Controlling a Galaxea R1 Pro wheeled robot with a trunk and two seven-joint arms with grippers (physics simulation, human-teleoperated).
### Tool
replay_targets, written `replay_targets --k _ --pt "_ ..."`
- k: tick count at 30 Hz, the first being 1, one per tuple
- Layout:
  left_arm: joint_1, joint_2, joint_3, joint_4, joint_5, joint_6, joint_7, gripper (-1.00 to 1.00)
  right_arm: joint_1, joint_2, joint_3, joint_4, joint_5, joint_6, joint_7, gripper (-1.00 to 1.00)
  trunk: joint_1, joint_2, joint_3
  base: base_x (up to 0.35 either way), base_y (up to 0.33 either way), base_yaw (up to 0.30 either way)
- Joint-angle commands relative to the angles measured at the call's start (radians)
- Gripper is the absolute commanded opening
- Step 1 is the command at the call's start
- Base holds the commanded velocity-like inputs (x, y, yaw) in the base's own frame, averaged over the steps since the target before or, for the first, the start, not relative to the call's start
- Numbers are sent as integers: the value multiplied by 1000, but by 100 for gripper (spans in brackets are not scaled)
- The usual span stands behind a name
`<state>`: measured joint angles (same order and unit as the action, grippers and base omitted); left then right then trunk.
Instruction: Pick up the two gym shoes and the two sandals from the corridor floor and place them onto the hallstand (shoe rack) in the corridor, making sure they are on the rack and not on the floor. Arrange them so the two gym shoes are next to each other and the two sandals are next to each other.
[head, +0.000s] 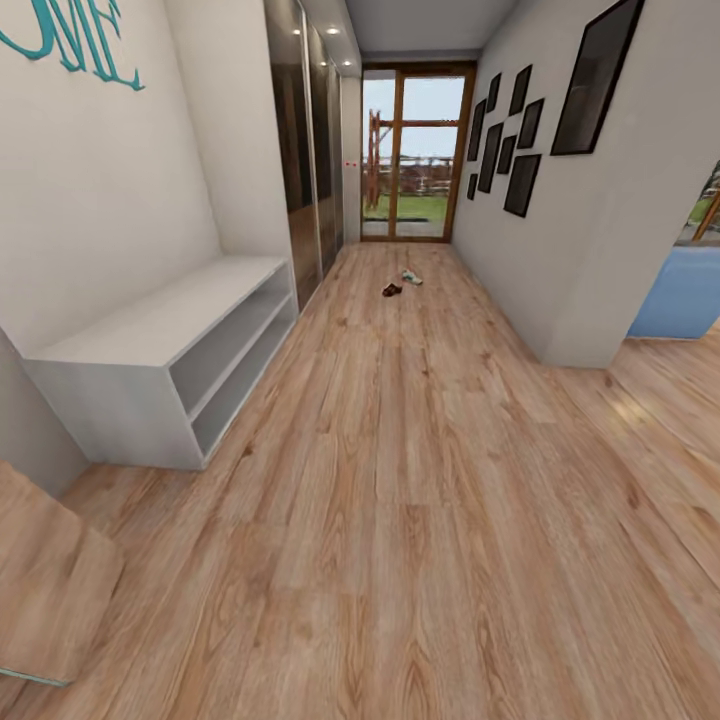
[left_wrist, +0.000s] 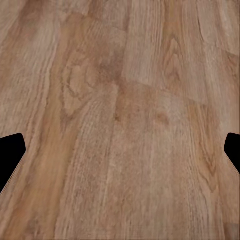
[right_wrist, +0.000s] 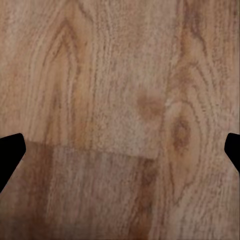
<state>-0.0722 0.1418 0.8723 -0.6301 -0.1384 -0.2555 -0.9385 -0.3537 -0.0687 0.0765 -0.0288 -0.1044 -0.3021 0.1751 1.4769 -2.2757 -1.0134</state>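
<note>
Far down the corridor floor (head: 400, 420) lie a small white gym shoe (head: 412, 277) and, just left of it, a dark brown sandal (head: 391, 290); at this distance I cannot tell single shoes from pairs. The pale grey-white hallstand (head: 160, 325) stands against the left wall, with a bare bench top and two open shelves beneath. In the left wrist view my left gripper (left_wrist: 120, 150) is open, its black fingertips (left_wrist: 10, 152) at the picture's sides over bare planks. My right gripper (right_wrist: 120, 150) is likewise open over bare wood, with black fingertips (right_wrist: 10, 155) showing.
Dark mirrored wardrobe doors (head: 300, 130) follow the hallstand on the left. A glazed door (head: 415, 150) ends the corridor. Black frames (head: 520, 185) hang on the right wall, whose corner (head: 580, 350) opens to a blue piece (head: 680, 295). A wooden panel (head: 50, 580) sits at near left.
</note>
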Motion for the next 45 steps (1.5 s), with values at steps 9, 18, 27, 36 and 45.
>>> replay_targets --k 9,18,27,36,45 --pt "-1 -1 7 0 -10 -5 -5 100 -1 0 8 1 -11 -3 4 100 0 0 -1 337 0 0" --pt "-1 -1 6 0 -10 -5 -11 100 -1 0 8 1 -11 -3 4 100 0 0 -1 337 0 0" --pt "-1 -1 5 0 -10 -5 -13 100 -1 0 8 1 -11 -3 4 100 0 0 -1 337 0 0" --pt "-1 -1 6 0 -11 -5 -9 100 -1 0 8 1 -11 -3 4 100 0 0 -1 337 0 0" --pt "-1 -1 5 0 -12 -5 -7 100 -1 0 7 1 -11 -3 4 100 0 0 -1 337 0 0"
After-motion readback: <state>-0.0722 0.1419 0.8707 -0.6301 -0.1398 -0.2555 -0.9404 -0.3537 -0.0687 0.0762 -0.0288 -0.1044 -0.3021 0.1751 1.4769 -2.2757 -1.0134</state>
